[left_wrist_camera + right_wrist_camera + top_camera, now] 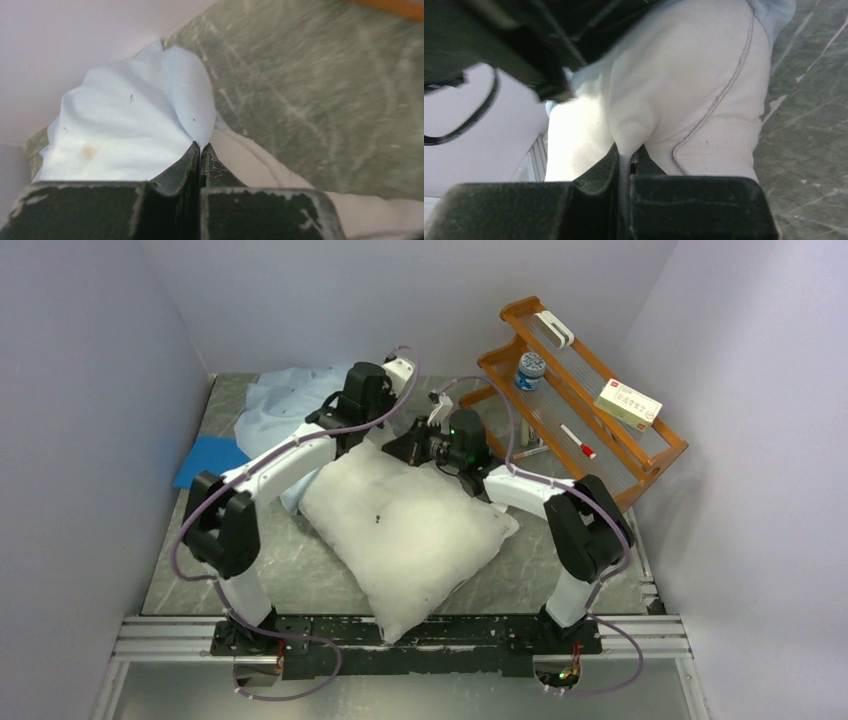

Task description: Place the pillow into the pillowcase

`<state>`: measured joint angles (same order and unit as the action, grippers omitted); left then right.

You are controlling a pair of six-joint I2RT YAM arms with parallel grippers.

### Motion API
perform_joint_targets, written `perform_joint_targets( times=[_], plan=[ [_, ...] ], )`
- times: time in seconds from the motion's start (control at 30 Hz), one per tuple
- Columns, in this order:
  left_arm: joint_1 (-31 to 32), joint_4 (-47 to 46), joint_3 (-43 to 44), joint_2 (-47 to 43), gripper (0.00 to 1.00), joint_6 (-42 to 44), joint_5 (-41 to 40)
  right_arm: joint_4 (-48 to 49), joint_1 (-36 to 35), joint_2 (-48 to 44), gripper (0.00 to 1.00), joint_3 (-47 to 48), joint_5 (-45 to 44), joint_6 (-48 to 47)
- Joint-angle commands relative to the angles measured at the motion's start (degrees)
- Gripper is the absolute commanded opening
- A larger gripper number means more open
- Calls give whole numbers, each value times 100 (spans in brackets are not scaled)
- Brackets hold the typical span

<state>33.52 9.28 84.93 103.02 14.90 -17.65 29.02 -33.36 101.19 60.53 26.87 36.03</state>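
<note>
Top external | one pillow (405, 530) | one pillowcase (283, 400) | one rack (512, 312)

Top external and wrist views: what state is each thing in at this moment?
pillow: lying partly in the pillowcase, one fold pinched
pillowcase: crumpled behind the pillow
left tool: shut on the pillowcase
right tool: shut on the pillow
blue mat: lying flat
rack: tilted
</note>
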Motion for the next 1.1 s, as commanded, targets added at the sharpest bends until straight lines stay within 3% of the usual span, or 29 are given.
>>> perform_joint_targets(
  times=[0.0,0.23,0.47,0.57,0.67,0.73,0.77,0.87,1.07],
  plan=[
    [339,-401,-52,-1110,5,-587,1188,1198,-288,-598,0,-545,-257,484],
    [718,-835,-1089,-2269,5,-1448,2672,2353,-820,-1297,0,-1275,-1788,167],
    [998,-1366,-2092,-2504,5,-2166,3495,2728,-676,-784,0,-1237,-3126,759],
    [994,-1151,-2199,-2447,5,-2074,3400,2559,-454,-463,0,-1020,-3075,937],
    [973,-941,-2106,-2488,6,-2067,2671,2096,-379,-412,0,-848,-3003,755],
    [906,-549,-1889,-2466,27,-2010,2175,1605,-351,-485,1,-728,-2782,556],
    [847,-331,-1679,-2421,42,-1980,1921,1225,-354,-565,12,-651,-2722,409],
    [481,460,-1016,-2286,55,-2041,1400,-72,-372,-929,54,-425,-2489,-142],
    [-837,838,-1043,-2753,69,-2597,1144,-2699,-647,-1611,89,486,-3245,-1240]
  ],
)
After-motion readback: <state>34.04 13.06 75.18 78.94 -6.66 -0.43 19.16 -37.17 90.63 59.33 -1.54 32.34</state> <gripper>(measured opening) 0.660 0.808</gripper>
